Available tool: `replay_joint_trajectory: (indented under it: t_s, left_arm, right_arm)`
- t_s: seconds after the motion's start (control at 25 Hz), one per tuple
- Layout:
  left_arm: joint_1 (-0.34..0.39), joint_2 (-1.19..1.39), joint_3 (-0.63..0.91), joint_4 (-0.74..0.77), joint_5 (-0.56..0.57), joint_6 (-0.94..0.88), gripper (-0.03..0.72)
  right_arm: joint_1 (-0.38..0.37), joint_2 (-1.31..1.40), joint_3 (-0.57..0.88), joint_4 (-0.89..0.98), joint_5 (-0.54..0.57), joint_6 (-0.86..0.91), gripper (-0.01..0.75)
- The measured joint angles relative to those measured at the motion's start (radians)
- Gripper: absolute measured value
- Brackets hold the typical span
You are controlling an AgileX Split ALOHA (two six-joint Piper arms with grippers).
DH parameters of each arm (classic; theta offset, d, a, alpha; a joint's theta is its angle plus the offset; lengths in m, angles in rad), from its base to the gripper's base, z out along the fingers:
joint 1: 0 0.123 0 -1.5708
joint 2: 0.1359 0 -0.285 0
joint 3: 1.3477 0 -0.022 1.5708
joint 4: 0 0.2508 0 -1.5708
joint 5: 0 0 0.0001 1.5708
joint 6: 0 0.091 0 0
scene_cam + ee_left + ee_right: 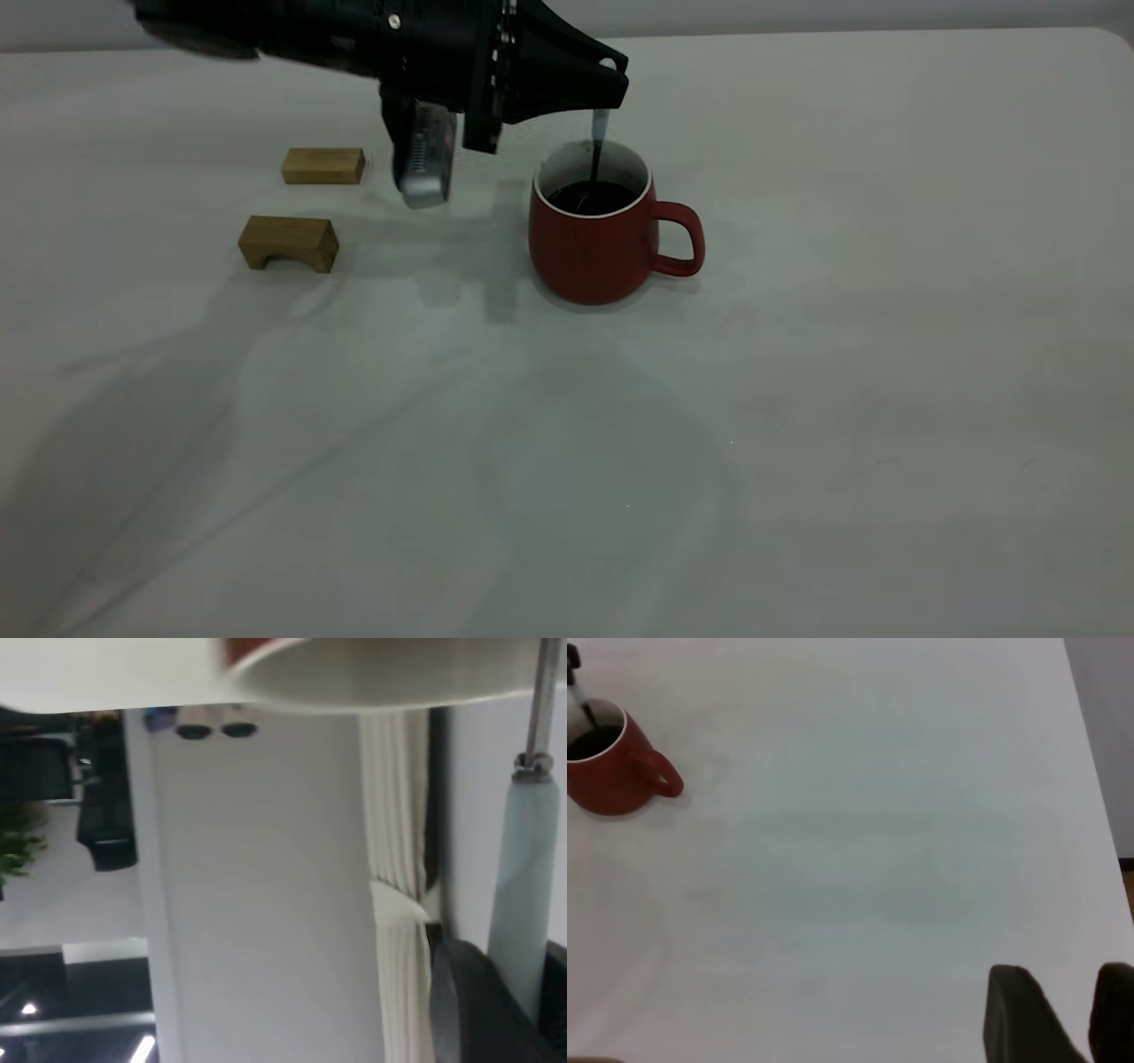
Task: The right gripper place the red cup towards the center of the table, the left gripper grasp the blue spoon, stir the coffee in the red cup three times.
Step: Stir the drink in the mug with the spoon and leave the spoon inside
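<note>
Coffee (595, 195), dark and nearly black, sits low inside the red cup (592, 239), which stands upright on the table (797, 399) a little back from the middle, its loop handle turned toward the right arm's side. From where I stand, the white inner wall shows above the liquid.

Straight down into the cup goes the blue spoon (599, 126): only a short stretch of its pale handle shows below the fingers, then the thin grey neck runs into the coffee. Its bowl is under the surface and I cannot make it out. In the left wrist view the spoon's pale handle (524, 895) and metal neck are plain, but the cup's rim is cut off at the edge and blurred.

Holding the spoon from the side is the left gripper (611, 87), its dark fingers pinched on the top of the handle, just over the cup's rim. The arm behind it reaches in from the left, its upper part cropped by the picture's edge.

Two wooden blocks (323, 166) lie well to the left of the cup, apart from each other.

Off to the far side, the right gripper (1067, 1014) hangs over bare table, well apart from the cup, its two dark fingers spread with a gap between them and only their tips showing.
</note>
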Motion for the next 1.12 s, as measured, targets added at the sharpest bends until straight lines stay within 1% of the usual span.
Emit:
replay_joint_trajectory:
  t_s: [0.08,0.16,0.32,0.4,0.48,0.6,0.76,0.84,0.96,1.04,1.12]
  left_arm:
    - [-0.002,0.023,0.000,-0.067,0.036,0.005,0.157]
    - [-0.006,0.041,-0.001,-0.084,0.069,-0.070,0.157]
    - [-0.009,0.045,-0.002,-0.029,0.094,-0.287,0.157]
    - [-0.009,0.033,-0.002,0.007,0.077,-0.328,0.157]
    - [-0.008,0.010,-0.002,0.055,0.044,-0.332,0.157]
    - [-0.007,-0.018,-0.003,0.104,-0.020,-0.252,0.157]
    - [-0.005,-0.024,-0.009,0.078,-0.058,-0.053,0.157]
    - [-0.005,-0.011,-0.009,0.036,-0.032,0.001,0.157]
    - [-0.009,0.018,-0.009,-0.037,0.042,-0.022,0.156]
    - [-0.009,0.026,-0.009,-0.029,0.068,-0.093,0.156]
    - [-0.009,0.023,-0.009,0.005,0.070,-0.181,0.156]
  right_arm:
    - [0.000,0.000,0.000,0.000,0.000,0.000,0.237]
    - [0.000,0.000,0.000,0.000,0.000,0.000,0.237]
    - [0.000,0.000,0.000,0.000,0.000,0.000,0.237]
    - [0.000,0.000,0.000,0.000,0.000,0.000,0.237]
    - [0.000,0.000,0.000,0.000,0.000,0.000,0.237]
    - [0.000,0.000,0.000,0.000,0.000,0.000,0.237]
    - [0.000,0.000,0.000,0.000,0.000,0.000,0.237]
    - [0.000,0.000,0.000,0.000,0.000,0.000,0.237]
    - [0.000,0.000,0.000,0.000,0.000,0.000,0.237]
    - [0.000,0.000,0.000,0.000,0.000,0.000,0.237]
    - [0.000,0.000,0.000,0.000,0.000,0.000,0.237]
